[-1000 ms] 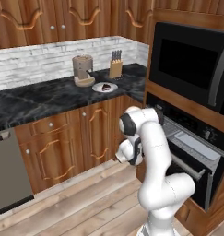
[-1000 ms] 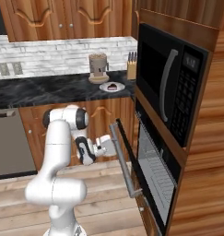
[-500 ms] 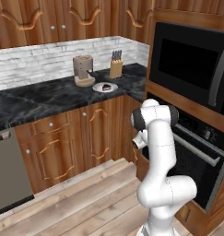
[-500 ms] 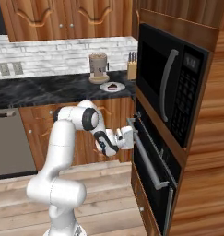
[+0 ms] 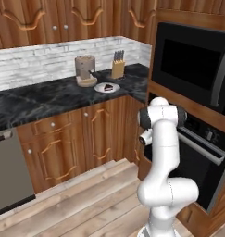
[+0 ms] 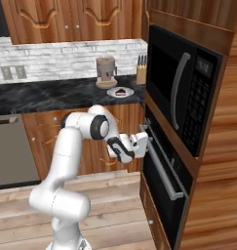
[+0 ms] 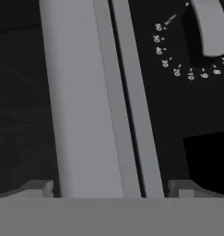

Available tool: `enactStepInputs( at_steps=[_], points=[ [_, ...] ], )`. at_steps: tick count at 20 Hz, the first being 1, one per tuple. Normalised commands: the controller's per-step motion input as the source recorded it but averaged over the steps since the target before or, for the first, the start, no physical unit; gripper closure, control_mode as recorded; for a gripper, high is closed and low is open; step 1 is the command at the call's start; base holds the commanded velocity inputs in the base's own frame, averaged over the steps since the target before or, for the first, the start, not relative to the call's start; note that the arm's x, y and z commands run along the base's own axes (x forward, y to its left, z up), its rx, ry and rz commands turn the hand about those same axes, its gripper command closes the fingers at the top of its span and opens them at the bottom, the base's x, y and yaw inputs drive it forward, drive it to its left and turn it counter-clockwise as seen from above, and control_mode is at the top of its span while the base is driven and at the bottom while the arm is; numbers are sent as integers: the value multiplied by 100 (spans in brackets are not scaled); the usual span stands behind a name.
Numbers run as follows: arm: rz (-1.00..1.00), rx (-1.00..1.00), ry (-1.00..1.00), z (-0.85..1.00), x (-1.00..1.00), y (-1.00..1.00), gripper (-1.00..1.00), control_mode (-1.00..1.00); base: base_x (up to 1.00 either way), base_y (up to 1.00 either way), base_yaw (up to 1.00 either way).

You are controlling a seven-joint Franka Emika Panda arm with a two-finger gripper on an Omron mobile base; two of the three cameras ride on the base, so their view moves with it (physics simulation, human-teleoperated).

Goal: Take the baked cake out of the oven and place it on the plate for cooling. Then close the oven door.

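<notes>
Baked cake [image 5: 109, 86] sits on the white plate [image 5: 101, 89] on the black tabletop [image 5: 44, 97]; oven door [image 6: 161, 184] stands upright against the oven [image 5: 204, 164].

On the tabletop, the plate lies just in front of the tan coffee machine [image 5: 85, 71], with the wooden knife block [image 5: 117, 67] near it toward the corner. In the right base view the pincer [image 6: 144, 138] is at the top left corner of the door, by the far end of the silver bar handle [image 6: 164, 170], below the microwave [image 6: 181, 93]. In the hand view its two grey fingertips [image 7: 35, 188] stand wide apart, one on either side of the handle bar, gripping nothing; a grey knob [image 7: 211, 25] with a printed number scale shows on the control strip beside it.
</notes>
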Motion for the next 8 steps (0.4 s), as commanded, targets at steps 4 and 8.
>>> enactStepInputs(
  at_steps=[4,8],
  points=[
    [4,5,0,0,1,-54,-100,-100,0,0,0],
    [0,2,1,0,0,-3,-100,-100,0,0,0]
  ],
)
